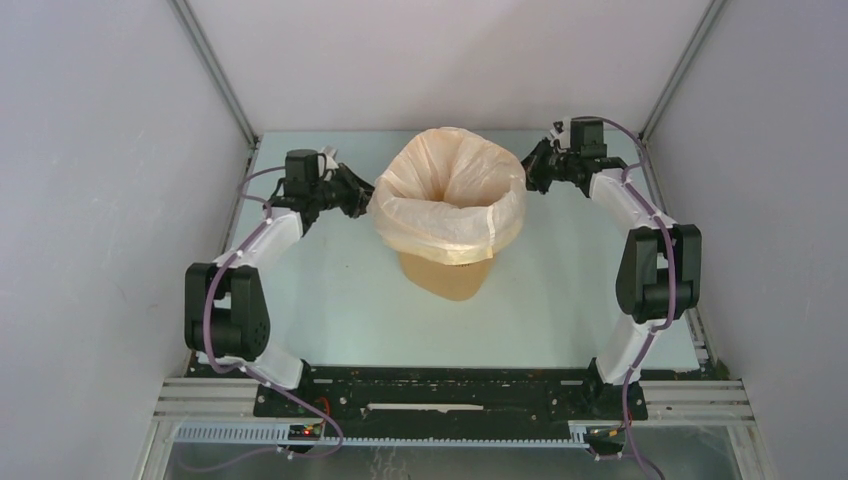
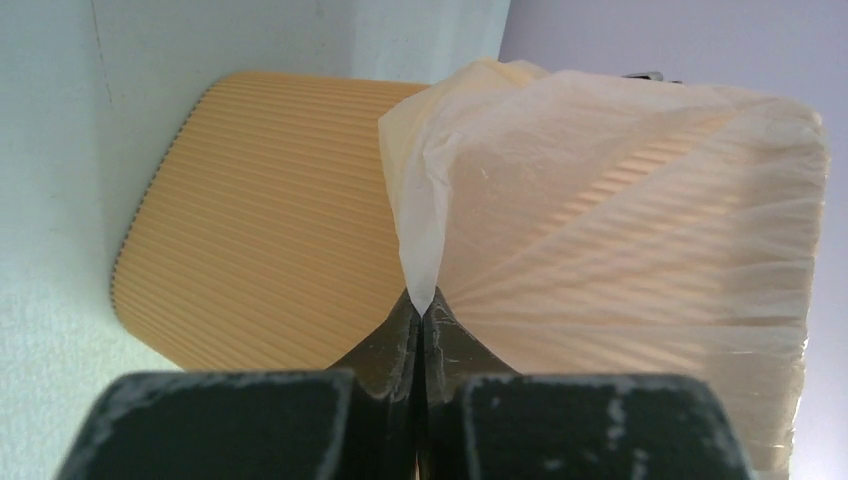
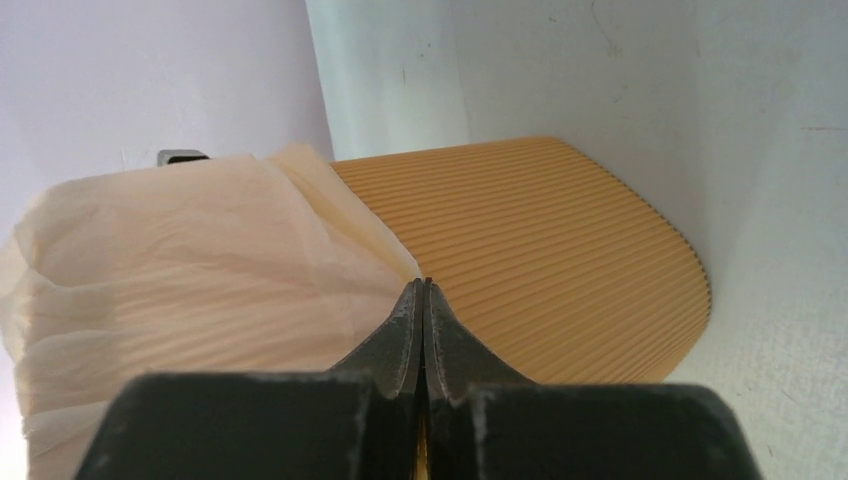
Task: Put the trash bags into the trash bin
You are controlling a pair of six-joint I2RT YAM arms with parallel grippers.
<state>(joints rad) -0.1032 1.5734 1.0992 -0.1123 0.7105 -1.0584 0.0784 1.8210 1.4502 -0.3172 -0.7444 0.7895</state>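
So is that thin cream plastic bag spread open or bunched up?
Spread open: the cream plastic bag gapes wide, its rim draped over the orange-yellow plastic bin.

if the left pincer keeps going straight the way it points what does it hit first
The bag. The left pincer is shut on a fold of its film, so going on would push into the film draped over the bin, then probably the bin wall behind; that gap is unclear.
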